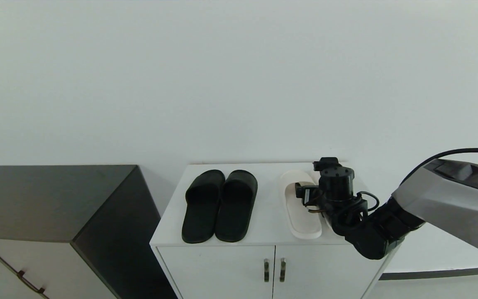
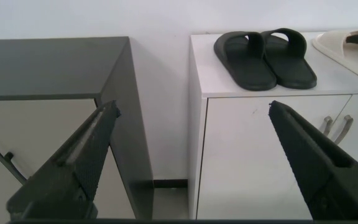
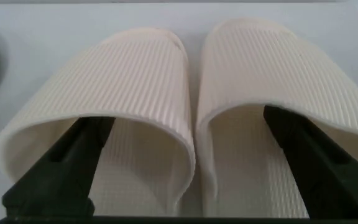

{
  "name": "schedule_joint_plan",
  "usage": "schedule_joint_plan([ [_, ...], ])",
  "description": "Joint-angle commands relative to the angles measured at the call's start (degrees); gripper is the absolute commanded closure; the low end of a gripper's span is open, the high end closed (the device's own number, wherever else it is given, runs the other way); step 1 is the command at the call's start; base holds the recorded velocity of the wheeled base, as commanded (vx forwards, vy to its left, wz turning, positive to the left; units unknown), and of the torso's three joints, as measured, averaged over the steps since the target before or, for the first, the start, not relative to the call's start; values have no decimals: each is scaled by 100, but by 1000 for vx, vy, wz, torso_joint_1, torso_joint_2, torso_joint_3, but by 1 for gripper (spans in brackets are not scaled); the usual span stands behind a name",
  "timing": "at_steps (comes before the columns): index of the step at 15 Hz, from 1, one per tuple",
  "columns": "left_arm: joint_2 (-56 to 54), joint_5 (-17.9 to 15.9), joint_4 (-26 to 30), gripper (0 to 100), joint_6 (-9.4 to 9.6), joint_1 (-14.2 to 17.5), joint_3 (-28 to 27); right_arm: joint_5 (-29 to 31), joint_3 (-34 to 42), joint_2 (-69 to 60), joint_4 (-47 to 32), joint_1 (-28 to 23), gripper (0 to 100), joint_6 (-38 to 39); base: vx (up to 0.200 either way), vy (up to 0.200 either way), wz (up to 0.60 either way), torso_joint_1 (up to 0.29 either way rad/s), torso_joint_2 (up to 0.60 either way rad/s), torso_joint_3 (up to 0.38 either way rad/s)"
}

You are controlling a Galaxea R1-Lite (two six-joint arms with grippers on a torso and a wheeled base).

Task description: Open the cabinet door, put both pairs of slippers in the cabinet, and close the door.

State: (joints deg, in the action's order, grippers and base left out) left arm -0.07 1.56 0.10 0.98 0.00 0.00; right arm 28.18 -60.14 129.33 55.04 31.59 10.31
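A pair of cream ribbed slippers lies side by side on the right of the white cabinet's top. My right gripper is down on them and open. One finger is inside the opening of one slipper and the other finger is inside its neighbour, so the two inner strap edges stand between them. A pair of black slippers rests on the left of the top. Both cabinet doors are shut. My left gripper hangs open and holds nothing, a little higher than the top, in front of the cabinet's left side.
Two metal handles meet at the middle of the white doors. A dark-topped cabinet with a drawer handle stands close to the left, with a narrow gap between. A plain wall is behind.
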Motion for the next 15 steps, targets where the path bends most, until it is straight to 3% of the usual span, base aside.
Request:
schedule_joint_plan([
  [1, 7, 2, -1, 0, -1, 0, 0, 3, -112, 180, 7, -3, 100, -3, 0, 0, 0, 0, 0, 0],
  [6, 7, 2, -1, 0, -27, -9, 0, 20, -148, 75, 15, -12, 100, -73, 0, 0, 0, 0, 0, 0],
  [10, 7, -7, -1, 0, -1, 0, 0, -173, 415, -1024, 51, 32, 100, -328, 0, 0, 0, 0, 0, 0],
  [15, 7, -7, -1, 0, -10, 0, 0, -1975, 2173, -3133, -670, 779, 100, -381, 0, 0, 0, 0, 0, 0],
])
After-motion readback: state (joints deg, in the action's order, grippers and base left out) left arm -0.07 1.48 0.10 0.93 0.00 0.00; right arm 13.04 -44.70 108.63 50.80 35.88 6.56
